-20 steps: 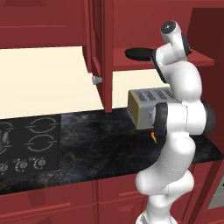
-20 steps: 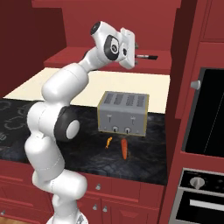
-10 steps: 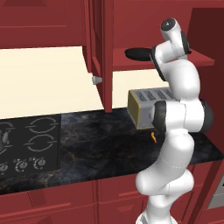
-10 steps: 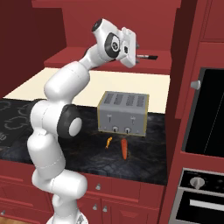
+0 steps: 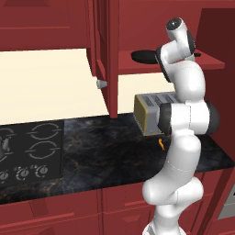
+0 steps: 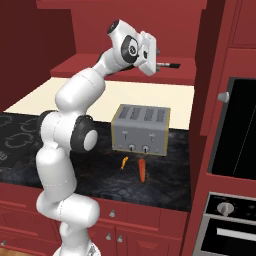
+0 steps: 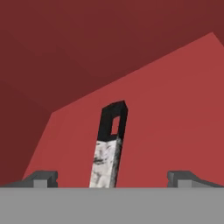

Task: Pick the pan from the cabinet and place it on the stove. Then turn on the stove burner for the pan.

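Pan sits on the red inner shelf of the cabinet, open door hanging to one side. In my hand view its handle runs up betw. my two fingertips, silver end nearest me, dark end w/ the slot further in. My gripper is spread wide, nothing in it, tips either side of the handle but not touching as far as I can tell.

Step in hand, as I judge it: the reach for the pick. Pan not lifted, stove at the far left of the counter bare, knobs untouched, so most of the task is ahead.

Next move, I'd say: ease fwd a bit so the handle sits deeper betw. the fingers, then clench on it. Handle is thin and long w/ the pan's weight at the far end, so it may tip or twist in the grip; I'd want a hold closer to the bowl. Then clear the shelf edge w/o clipping toaster below.

Vs. a sec ago: almost no diff. In both base views my arm has the same raised pose at the shelf, pan in the same spot, fingers just as wide. At most a slight creep.
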